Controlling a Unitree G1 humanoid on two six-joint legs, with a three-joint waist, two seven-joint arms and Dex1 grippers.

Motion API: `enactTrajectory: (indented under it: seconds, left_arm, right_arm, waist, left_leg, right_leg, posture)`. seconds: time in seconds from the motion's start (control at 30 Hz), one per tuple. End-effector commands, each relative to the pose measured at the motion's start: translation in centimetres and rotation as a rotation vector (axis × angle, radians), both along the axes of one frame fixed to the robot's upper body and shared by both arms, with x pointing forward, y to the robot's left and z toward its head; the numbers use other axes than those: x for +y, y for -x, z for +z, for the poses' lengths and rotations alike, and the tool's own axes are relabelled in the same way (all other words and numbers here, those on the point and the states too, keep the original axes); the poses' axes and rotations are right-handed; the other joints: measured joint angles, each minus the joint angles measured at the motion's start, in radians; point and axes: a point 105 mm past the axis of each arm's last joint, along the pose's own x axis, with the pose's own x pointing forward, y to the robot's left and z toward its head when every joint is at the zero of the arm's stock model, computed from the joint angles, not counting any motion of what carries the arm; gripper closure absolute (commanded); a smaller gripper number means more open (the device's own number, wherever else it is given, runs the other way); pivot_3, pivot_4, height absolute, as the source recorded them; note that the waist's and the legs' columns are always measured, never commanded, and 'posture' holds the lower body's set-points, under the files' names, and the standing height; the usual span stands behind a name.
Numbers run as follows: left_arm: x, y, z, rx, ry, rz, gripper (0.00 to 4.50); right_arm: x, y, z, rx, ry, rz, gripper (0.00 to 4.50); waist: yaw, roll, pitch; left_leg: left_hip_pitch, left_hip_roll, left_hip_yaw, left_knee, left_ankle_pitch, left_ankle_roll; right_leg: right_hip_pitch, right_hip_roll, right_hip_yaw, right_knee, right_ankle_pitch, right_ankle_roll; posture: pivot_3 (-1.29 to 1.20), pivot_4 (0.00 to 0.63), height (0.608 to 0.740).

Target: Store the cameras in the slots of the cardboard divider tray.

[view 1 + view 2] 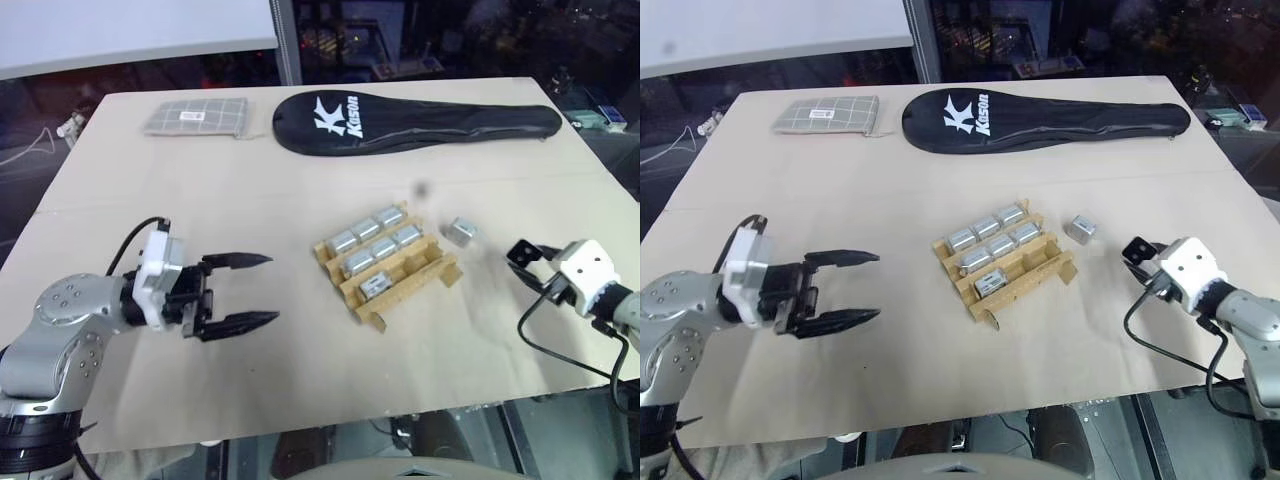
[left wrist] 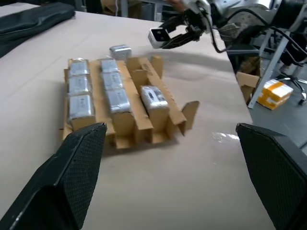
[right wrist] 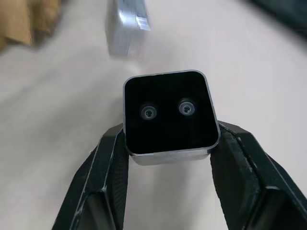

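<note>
a: seven cameras (image 1: pixel 985 245) slotted in tray (image 1: pixel 1060 268); eighth camera (image 3: pixel 169 115) pinched in right gripper (image 3: pixel 169 143), carried clear for slotting.
b: left gripper (image 1: pixel 245 291) spread wide, idle. loose camera (image 1: pixel 1079 229) just beside tray.

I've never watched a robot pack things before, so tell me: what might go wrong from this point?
The right gripper pinches its camera only by the lower edges, so it may slip out on the way. The cardboard divider tray lies loose on the table and could shift if a slot ridge is bumped. A loose camera sits beside the tray and could be knocked.
</note>
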Motion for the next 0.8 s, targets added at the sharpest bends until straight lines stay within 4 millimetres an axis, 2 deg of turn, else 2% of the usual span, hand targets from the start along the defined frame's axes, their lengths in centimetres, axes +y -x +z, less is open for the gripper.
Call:
enactTrajectory:
  seconds: [0.03, 0.2, 0.33, 0.43, 0.63, 0.7, 0.8]
  left_arm:
    - [-1.1, -0.9, 1.0, 0.009, 0.064, 0.014, 0.00]
    - [-3.5, -3.5, 1.8, 0.030, 0.147, 0.077, 0.00]
    - [-6.2, -4.3, 1.9, 0.021, 0.177, 0.069, 0.00]
    - [-7.9, -5.1, 1.9, 0.018, 0.197, 0.093, 0.00]
    - [-10.3, -5.3, 2.3, 0.071, 0.282, 0.066, 0.00]
    - [-11.3, -4.7, 2.2, 0.110, 0.317, 0.039, 0.00]
    - [-11.6, -4.5, 1.8, 0.126, 0.321, 0.048, 0.00]
  right_arm:
    - [4.2, -0.3, 3.9, -0.233, 0.164, 0.234, 2.62]
    - [10.0, -1.4, 6.6, -0.474, 0.286, 0.488, 2.62]
    - [13.9, -1.5, 7.0, -0.587, 0.318, 0.645, 2.62]
    - [15.9, -1.5, 7.1, -0.641, 0.320, 0.714, 2.62]
    - [18.5, -0.8, 7.2, -0.712, 0.304, 0.799, 2.62]
    - [19.1, -0.3, 7.3, -0.742, 0.292, 0.832, 2.62]
    - [19.6, 0.0, 7.4, -0.762, 0.284, 0.850, 2.62]
  waist:
    - [-0.007, 0.000, 0.000]
    - [-0.017, -0.001, 0.001]
    - [-0.017, -0.002, 0.001]
    - [-0.015, -0.002, 0.001]
    - [-0.016, -0.002, 0.001]
    - [-0.016, -0.002, 0.001]
    - [-0.017, -0.002, 0.001]
  left_leg:
    - [0.000, 0.000, 0.000, 0.000, 0.000, 0.000]
    - [-0.001, 0.000, -0.001, 0.000, 0.000, 0.000]
    - [-0.001, 0.000, -0.001, 0.000, 0.000, 0.000]
    - [-0.002, -0.001, -0.001, 0.000, 0.000, 0.000]
    - [-0.002, -0.001, -0.001, 0.001, 0.000, 0.000]
    - [-0.002, -0.001, -0.002, 0.001, 0.000, 0.000]
    - [-0.002, -0.001, -0.001, 0.001, 0.000, 0.000]
  right_leg:
    - [0.000, 0.000, 0.000, 0.000, 0.000, 0.000]
    - [0.000, 0.000, 0.000, 0.000, 0.001, 0.001]
    - [0.000, 0.000, 0.000, -0.001, 0.005, 0.000]
    - [0.000, 0.000, 0.000, -0.001, 0.005, 0.000]
    - [0.000, 0.000, 0.000, -0.001, 0.005, 0.000]
    - [0.000, 0.000, 0.000, 0.000, 0.005, 0.000]
    - [0.000, 0.000, 0.001, 0.000, 0.005, 0.000]
  posture:
    - [0.00, 0.150, 0.740]
    - [0.00, 0.150, 0.740]
    - [0.00, 0.150, 0.740]
    - [0.00, 0.150, 0.740]
    - [0.00, 0.150, 0.740]
    - [0.00, 0.150, 0.740]
    - [0.00, 0.150, 0.740]
